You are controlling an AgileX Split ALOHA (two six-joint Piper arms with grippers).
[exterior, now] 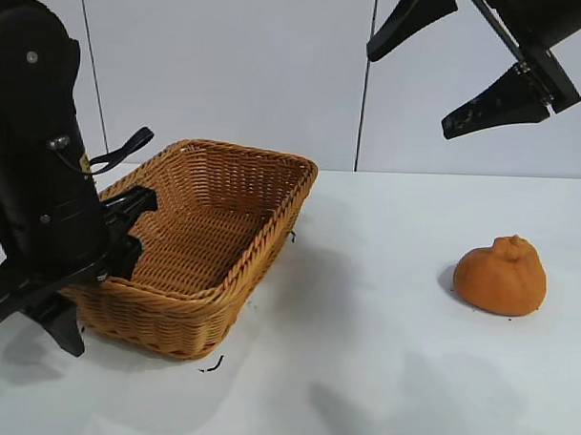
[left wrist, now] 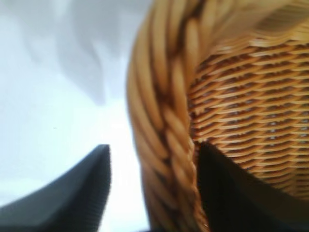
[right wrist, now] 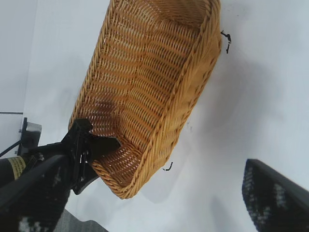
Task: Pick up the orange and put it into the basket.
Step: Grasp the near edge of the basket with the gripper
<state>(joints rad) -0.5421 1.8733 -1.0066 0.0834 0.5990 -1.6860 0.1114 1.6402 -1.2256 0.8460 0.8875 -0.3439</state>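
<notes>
The lumpy matte orange fruit sits on the white table at the right, well below the raised right gripper, whose black fingers are spread. The left gripper straddles the braided rim of the tan woven wicker basket at the left.

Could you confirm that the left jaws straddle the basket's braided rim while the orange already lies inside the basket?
Not quite. The left gripper does straddle the braided rim of the basket, one jaw outside and one inside, as the left wrist view shows. But the orange is not in the basket: the exterior view shows it on the table, off to the right arm's side, apart from the basket.
</notes>
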